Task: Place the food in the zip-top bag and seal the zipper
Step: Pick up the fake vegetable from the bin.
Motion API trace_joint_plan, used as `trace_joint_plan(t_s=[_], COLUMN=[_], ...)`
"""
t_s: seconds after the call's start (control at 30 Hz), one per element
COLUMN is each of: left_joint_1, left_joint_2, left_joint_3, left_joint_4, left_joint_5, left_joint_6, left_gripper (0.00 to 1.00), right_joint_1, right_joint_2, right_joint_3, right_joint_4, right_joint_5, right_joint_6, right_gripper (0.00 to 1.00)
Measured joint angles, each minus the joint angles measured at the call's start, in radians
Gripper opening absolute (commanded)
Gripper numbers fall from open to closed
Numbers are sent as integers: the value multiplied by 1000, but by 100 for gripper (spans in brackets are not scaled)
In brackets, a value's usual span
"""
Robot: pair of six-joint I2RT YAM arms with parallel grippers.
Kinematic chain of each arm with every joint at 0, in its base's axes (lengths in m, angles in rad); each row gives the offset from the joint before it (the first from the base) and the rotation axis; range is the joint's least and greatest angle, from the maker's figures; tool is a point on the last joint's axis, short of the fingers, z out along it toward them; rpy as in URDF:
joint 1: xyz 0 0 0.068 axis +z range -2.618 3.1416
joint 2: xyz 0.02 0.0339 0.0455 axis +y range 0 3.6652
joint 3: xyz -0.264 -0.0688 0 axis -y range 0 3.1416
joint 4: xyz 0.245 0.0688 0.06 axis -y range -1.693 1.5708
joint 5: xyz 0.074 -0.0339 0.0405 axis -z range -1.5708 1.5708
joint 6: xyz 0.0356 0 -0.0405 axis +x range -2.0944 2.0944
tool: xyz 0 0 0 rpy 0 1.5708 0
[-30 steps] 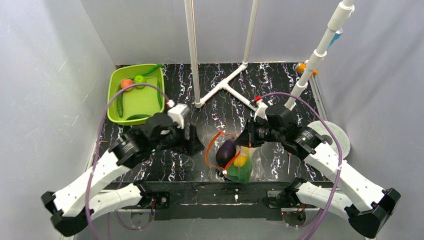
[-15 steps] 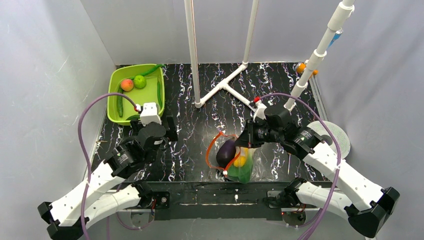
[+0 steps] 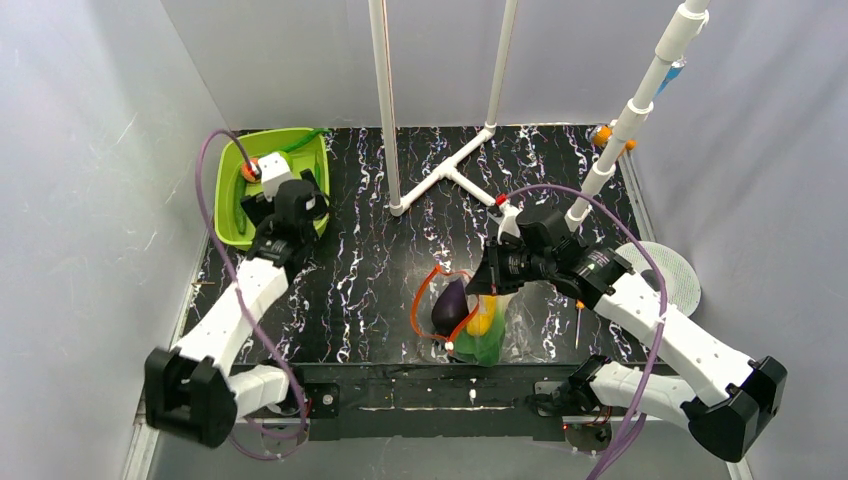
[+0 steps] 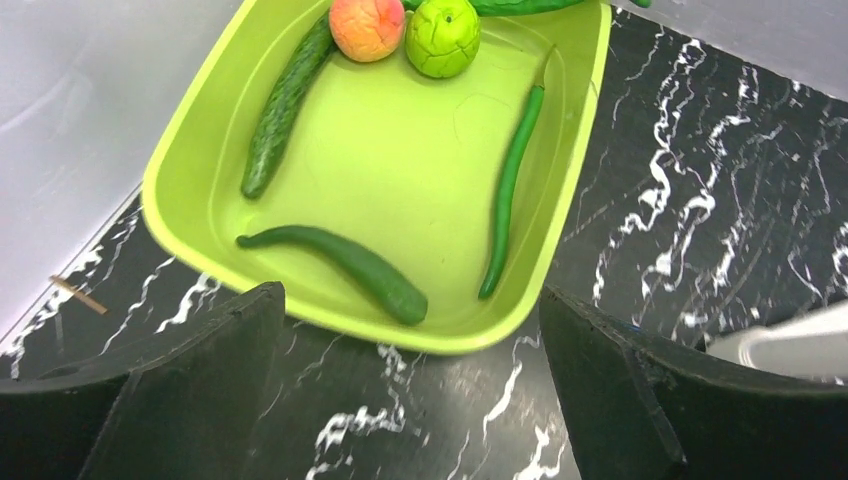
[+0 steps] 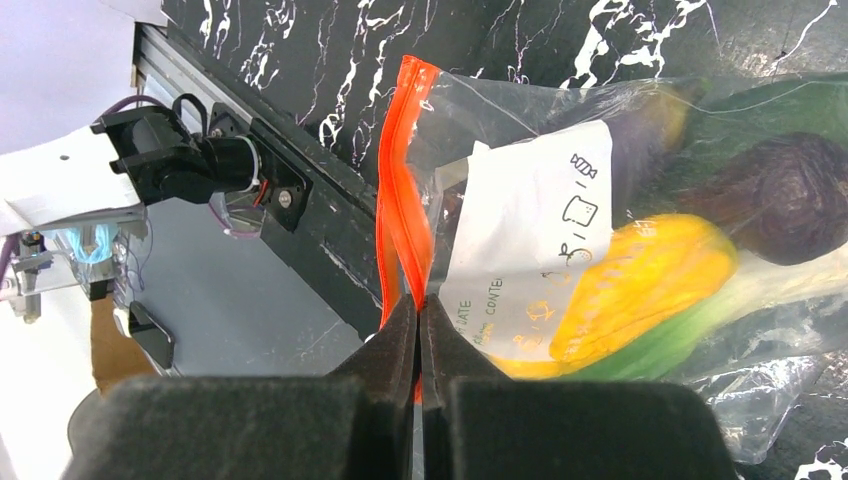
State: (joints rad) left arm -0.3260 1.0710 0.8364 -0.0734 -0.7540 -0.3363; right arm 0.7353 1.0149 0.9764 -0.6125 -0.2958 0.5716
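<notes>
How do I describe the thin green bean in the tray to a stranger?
Find the lime-green tray at the far left corner of the table. Along its right wall lies the thin green bean, far slimmer than the bumpy cucumber and the curved pod.

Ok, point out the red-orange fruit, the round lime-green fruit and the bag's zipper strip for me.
red-orange fruit (image 4: pixel 367 27): left wrist view, centre of its rounded side.
lime-green fruit (image 4: pixel 442 35): left wrist view, middle of its creased top.
zipper (image 5: pixel 403 170): right wrist view, midway along the red-orange strip.

"DATE", "CONTE…" on zip-top bag (image 5: pixel 762 405) label (image 5: pixel 530 230)
</notes>
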Motion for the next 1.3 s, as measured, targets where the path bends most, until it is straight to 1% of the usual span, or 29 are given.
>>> trace_joint_plan(t_s=[0.1, 0.27, 0.4, 0.47, 0.6, 0.7, 0.8, 0.87, 0.93, 1.03, 1.1, 1.2, 1.3], left_joint_1=[78, 222, 302, 348, 395, 423, 453, 473, 491, 508, 512, 511, 510], left_joint_2=[151, 439, 661, 736, 878, 952, 1012, 1054, 1092, 1132, 1153, 1181, 1188], left_joint_3=[58, 198, 317, 364, 465, 509, 529, 528, 523, 525, 535, 547, 547], left_joint_4=[69, 168, 227, 234, 260, 282, 339, 408, 531, 646, 687, 732, 743], left_joint_5=[50, 158, 257, 293, 355, 385, 442, 483, 505, 523, 526, 523, 516], left_joint_6=[-5, -33, -57, -71, -116, -171, -271, -347, -424, -513, -560, -620, -660], left_gripper=[98, 98, 98, 98, 98, 98, 98, 98, 98, 95, 91, 83, 71], right_joint_1=[0, 0, 0, 0, -1, -2, -3, -4, -6, -9, -10, -10, -10], right_joint_2=[12, 28, 37, 42, 49, 55, 55, 58, 66, 87, 98, 106, 106], right_joint_3=[5, 5, 6, 6, 19, 32, 42, 47, 56, 74, 82, 85, 89], right_joint_4=[-5, -18, -19, -21, -40, -52, -67, -71, -77, -85, -90, -94, -96], right_joint_5=[-2, -3, -6, -6, -2, 6, 13, 17, 23, 29, 32, 32, 32], right_joint_6=[-9, -20, -22, -22, -26, -26, -26, -26, -26, -26, -26, -26, -26], right_gripper=[1, 1, 1, 1, 1, 1, 1, 1, 1, 1, 1, 1, 1])
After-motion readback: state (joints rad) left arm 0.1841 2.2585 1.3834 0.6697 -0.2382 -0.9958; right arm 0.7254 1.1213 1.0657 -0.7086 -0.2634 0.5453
